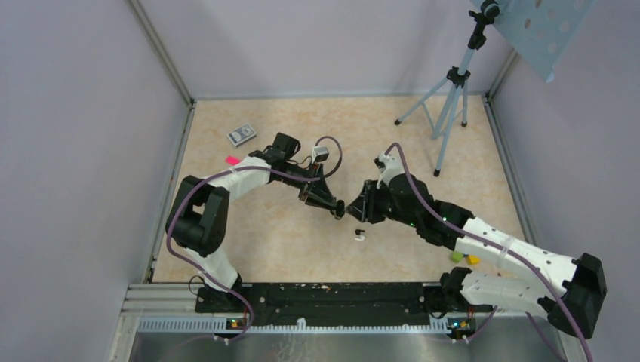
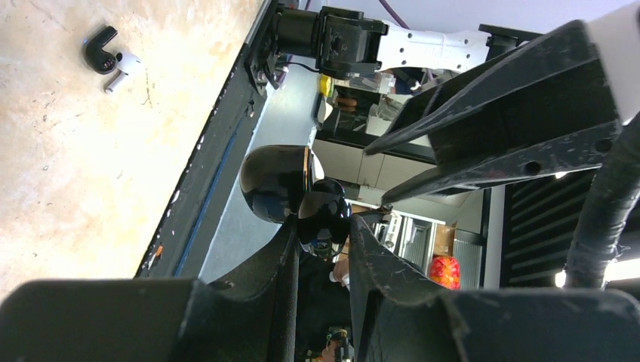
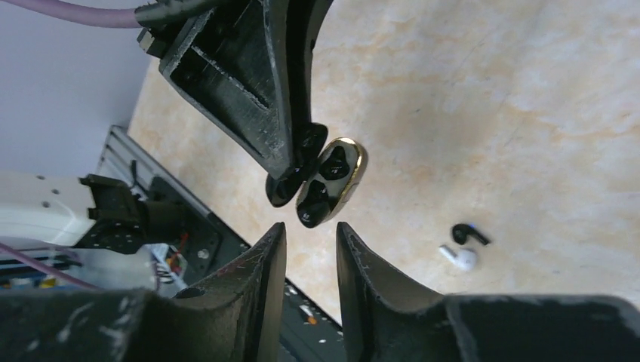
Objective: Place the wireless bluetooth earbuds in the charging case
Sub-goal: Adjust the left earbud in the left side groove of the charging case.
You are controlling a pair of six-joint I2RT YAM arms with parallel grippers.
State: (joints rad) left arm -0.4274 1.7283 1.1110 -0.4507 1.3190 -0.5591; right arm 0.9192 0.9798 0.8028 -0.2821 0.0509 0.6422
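Note:
The charging case (image 1: 341, 209) is glossy black with a gold rim and hangs open above the table. My left gripper (image 1: 336, 204) is shut on it; in the left wrist view the case (image 2: 323, 215) sits between my fingertips with its other half (image 2: 275, 181) swung out. My right gripper (image 3: 311, 234) is open and empty, pointing at the case (image 3: 332, 181) from just beside it. A black earbud (image 3: 468, 234) and a white earbud (image 3: 459, 258) lie together on the table, below the grippers in the top view, black (image 1: 359, 229) and white (image 1: 360, 237). Both also show in the left wrist view, black (image 2: 99, 50) and white (image 2: 121, 69).
A small grey box (image 1: 241, 135) and a pink block (image 1: 232, 160) lie at the back left. Green (image 1: 456, 257) and yellow (image 1: 473, 259) blocks sit beside my right arm. A tripod (image 1: 447, 113) stands at the back right. A black rail (image 1: 332, 298) runs along the near edge.

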